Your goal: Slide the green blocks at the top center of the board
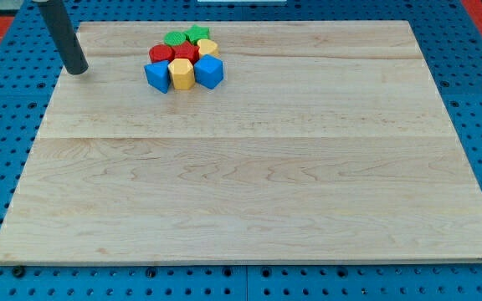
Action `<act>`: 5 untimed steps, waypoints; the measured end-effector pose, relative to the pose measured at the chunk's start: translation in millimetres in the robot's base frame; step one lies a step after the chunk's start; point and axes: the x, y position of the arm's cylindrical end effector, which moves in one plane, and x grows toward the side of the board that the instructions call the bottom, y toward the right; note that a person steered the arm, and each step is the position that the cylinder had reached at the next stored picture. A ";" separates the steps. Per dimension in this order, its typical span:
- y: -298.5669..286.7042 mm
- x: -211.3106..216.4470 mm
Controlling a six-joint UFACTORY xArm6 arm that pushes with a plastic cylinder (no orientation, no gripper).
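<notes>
Crowding green blocks [186, 37]: red, yellow, blue

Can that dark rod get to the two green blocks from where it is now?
Probably yes. My tip sits at the board's left edge; bare wood lies between it and the green blocks, which sit on the cluster's top side.

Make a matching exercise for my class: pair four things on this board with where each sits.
Things:
1. green star block
2. blue block
3. yellow block
4. my tip

Places:
A. between two blue blocks
B. cluster's top edge
C. left of the cluster, apart from it
D. cluster's bottom-left corner

Pairs: 1-B, 2-D, 3-A, 4-C
</notes>
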 end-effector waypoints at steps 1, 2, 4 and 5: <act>0.0 0.1; 0.0 0.1; -1.5 0.2; 3.0 19.0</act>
